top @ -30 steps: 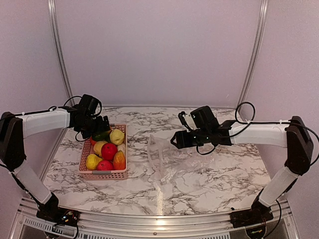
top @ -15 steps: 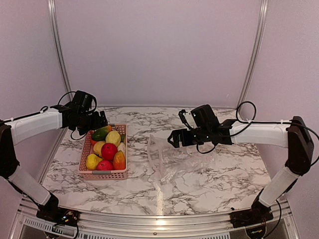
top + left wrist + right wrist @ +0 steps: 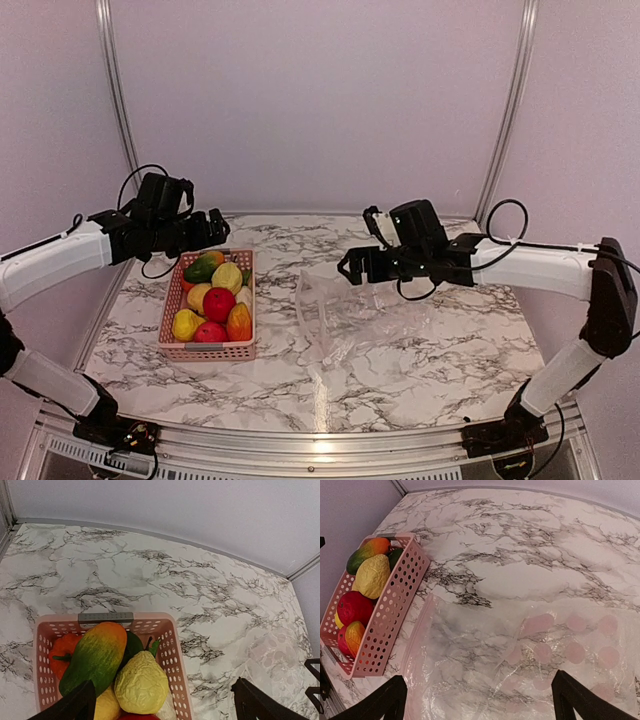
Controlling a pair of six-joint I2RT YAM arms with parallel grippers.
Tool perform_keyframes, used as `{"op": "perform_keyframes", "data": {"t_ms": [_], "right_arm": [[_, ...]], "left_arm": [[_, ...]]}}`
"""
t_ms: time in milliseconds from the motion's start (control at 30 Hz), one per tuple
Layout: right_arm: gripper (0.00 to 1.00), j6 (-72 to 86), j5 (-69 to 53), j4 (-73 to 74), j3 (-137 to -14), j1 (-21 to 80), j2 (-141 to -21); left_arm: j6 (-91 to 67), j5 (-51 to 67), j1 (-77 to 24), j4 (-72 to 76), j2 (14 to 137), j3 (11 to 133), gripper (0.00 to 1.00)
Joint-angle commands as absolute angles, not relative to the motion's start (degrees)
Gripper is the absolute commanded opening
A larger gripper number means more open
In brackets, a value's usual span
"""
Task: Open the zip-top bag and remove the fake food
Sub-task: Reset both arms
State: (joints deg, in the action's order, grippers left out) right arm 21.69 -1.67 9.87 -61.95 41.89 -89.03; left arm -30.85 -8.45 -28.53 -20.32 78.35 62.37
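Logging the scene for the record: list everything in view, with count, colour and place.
Marble-patterned table: one, white with grey veins, under everything.
Pink perforated plastic basket: one, pink, left part of the table.
Glossy plastic fake food: several pieces, red, yellow, orange, green, all in the basket.
Clear crinkly plastic zip-top bag: one, see-through, flat on the table right of the basket, no food seen inside.
Left gripper: one, black, open, above the basket's far end.
Right gripper: one, black, open, above the bag's far edge.
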Motion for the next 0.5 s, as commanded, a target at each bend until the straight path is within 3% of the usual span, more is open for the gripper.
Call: {"op": "perform_keyframes", "data": {"t_ms": [0, 467], "right_arm": [[0.99, 22.96, 1.14, 9.23, -64.23, 42.14, -85.7], [0.99, 23.93, 7.18, 3.42, -61.1, 42.53, -74.38]], "left_arm": [[-28.04, -7.94, -31.69, -16.13, 76.06, 61.44, 0.99], [-26.02, -6.33, -36.65, -8.17, 70.06, 58.81, 0.99]]}}
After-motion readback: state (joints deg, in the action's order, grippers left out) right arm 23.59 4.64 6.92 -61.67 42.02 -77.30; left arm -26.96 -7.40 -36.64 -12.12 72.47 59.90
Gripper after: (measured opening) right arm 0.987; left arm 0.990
